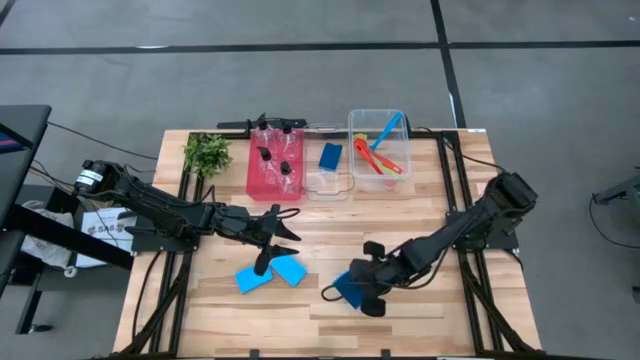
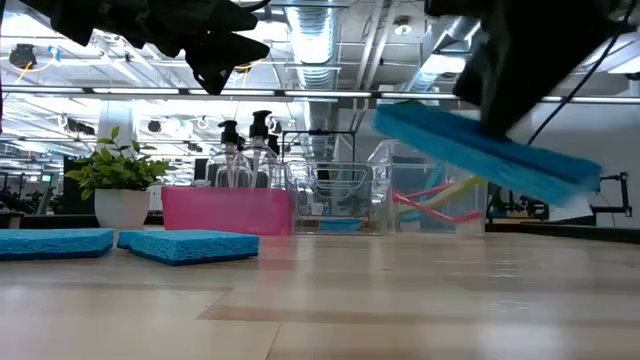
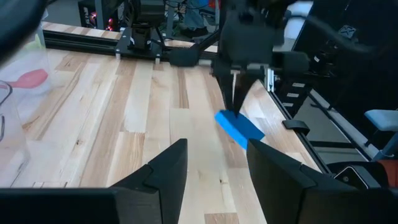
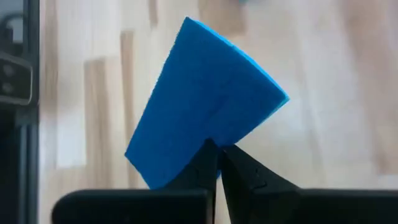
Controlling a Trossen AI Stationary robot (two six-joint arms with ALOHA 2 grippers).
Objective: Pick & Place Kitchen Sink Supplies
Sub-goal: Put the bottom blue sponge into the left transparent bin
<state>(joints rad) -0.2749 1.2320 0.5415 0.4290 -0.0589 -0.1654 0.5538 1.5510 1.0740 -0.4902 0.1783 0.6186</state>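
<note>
Blue sponge (image 4: 205, 118) — right end effector (image 4: 219, 163) pinching.

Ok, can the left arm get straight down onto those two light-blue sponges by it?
Probably yes: the left gripper hovers open over the two light-blue sponges, which lie flat, bare wood around them; the right gripper is off to the side.

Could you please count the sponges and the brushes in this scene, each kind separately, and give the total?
Sponges: 4 (two light-blue sponges on the table, dark-blue sponge in the right end effector, blue sponge in a clear bin)
Brushes: 3 (red brush, blue brush, yellow-green brush)
Total: 7
</note>
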